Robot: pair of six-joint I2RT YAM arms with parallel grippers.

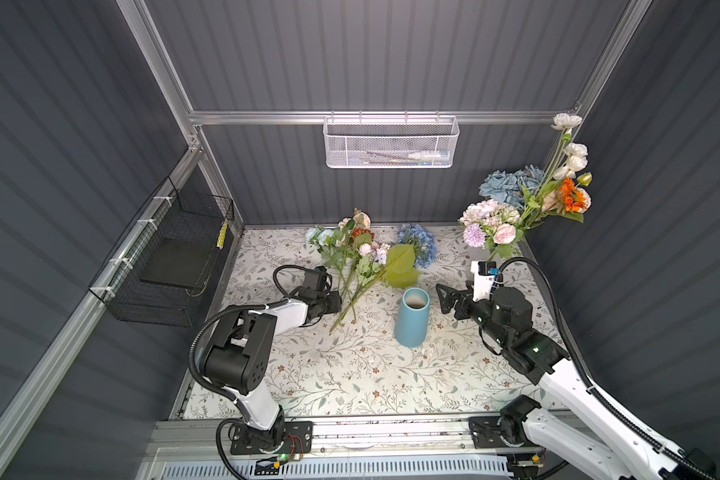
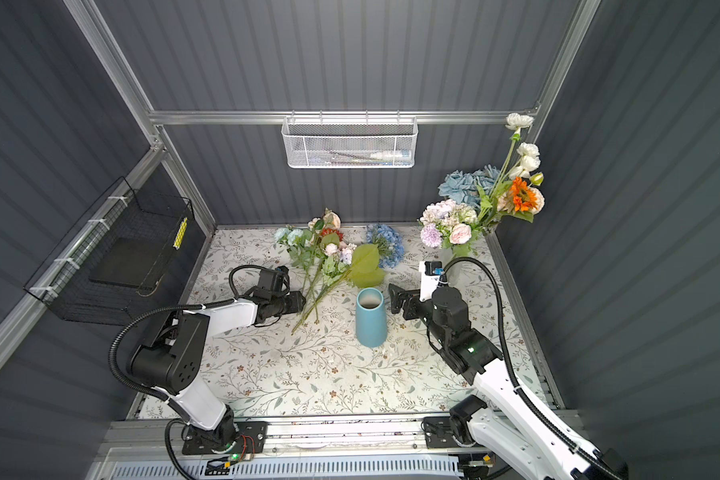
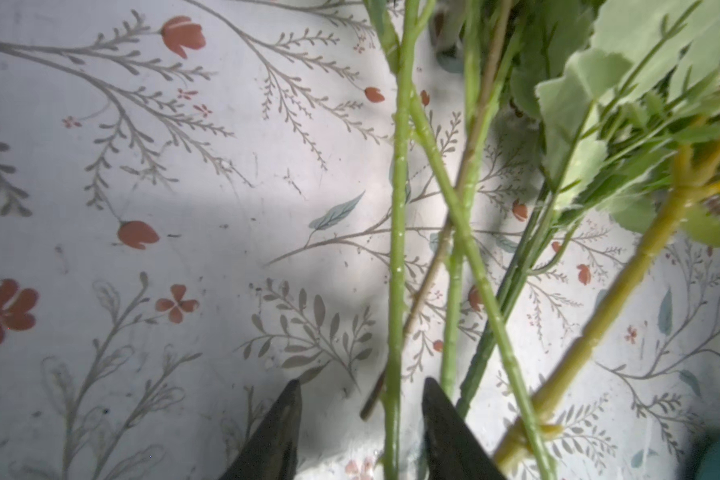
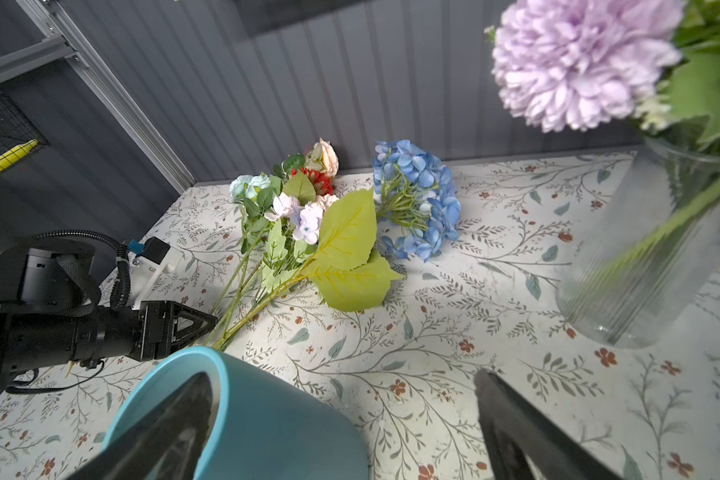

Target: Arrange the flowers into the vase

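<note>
**A:** Right, starting left of the blue vase: the left claw lies low over the worktop, at the cut ends of the loose flowers.

**B:** Gripping anything?

**A:** Not by the wrist view. Its jaws stand apart with one green stem between them, and I see no squeeze on it.

**B:** Why so far down the stem?

**A:** My guess is that if you take it near the cut end, that end can go into the vase mouth first. But the stems cross one another right there, so a neighbour could come along too.

**B:** And the flowers themselves?

**A:** They lie flat on the worktop, fanned out behind and left of the vase. The big yellow-green leaf is nearest its rim and a blue hydrangea head lies behind it. The vase is upright and its mouth is empty.

**B:** And right of the vase?

**A:** The right claw has its jaws spread wide and holds nothing. It sits just beside the rim, probably placed to steady the vase. I can't tell whether a finger touches it. Farther right and behind stands a glass vase full of bouquet.
</note>
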